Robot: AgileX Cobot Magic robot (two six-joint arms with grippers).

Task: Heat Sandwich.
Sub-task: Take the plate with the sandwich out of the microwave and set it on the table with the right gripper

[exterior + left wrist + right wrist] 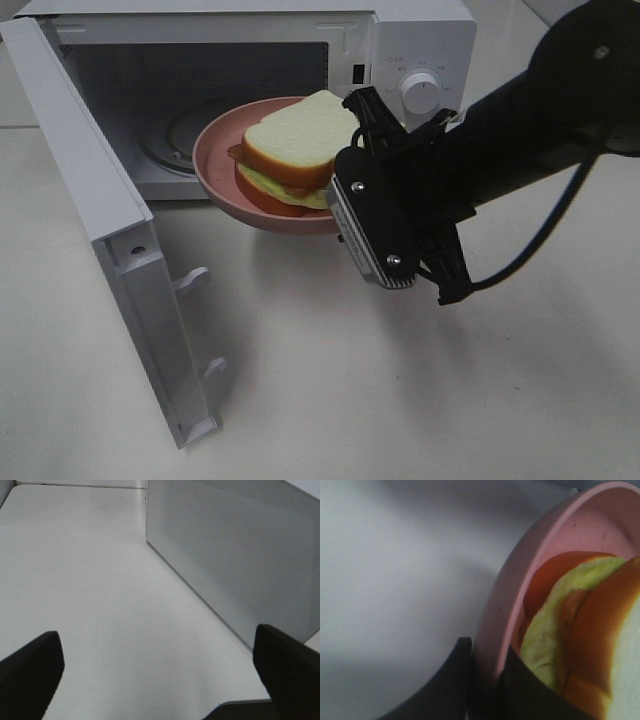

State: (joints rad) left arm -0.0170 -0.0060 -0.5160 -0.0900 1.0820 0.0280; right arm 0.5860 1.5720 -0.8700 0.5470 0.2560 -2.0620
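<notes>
The sandwich (296, 140), white bread with a tan crust over lettuce and red filling, lies on a round pink plate (220, 160). The plate hangs in the air at the mouth of the open microwave (420, 45), still outside it. My right gripper (342, 195) is shut on the plate's near right rim. In the right wrist view its dark fingers (457, 680) pinch the pink rim (502, 595) with the sandwich (570, 630) just beyond. My left gripper (160, 680) is open with nothing between its fingers (30, 675); it is out of the exterior high view.
The microwave's door (120, 250) stands swung out to the left, reaching toward the front of the white table (400, 400). A glass turntable (175, 140) lies inside the cavity. A white perforated panel of the microwave (240, 555) stands close to the left gripper.
</notes>
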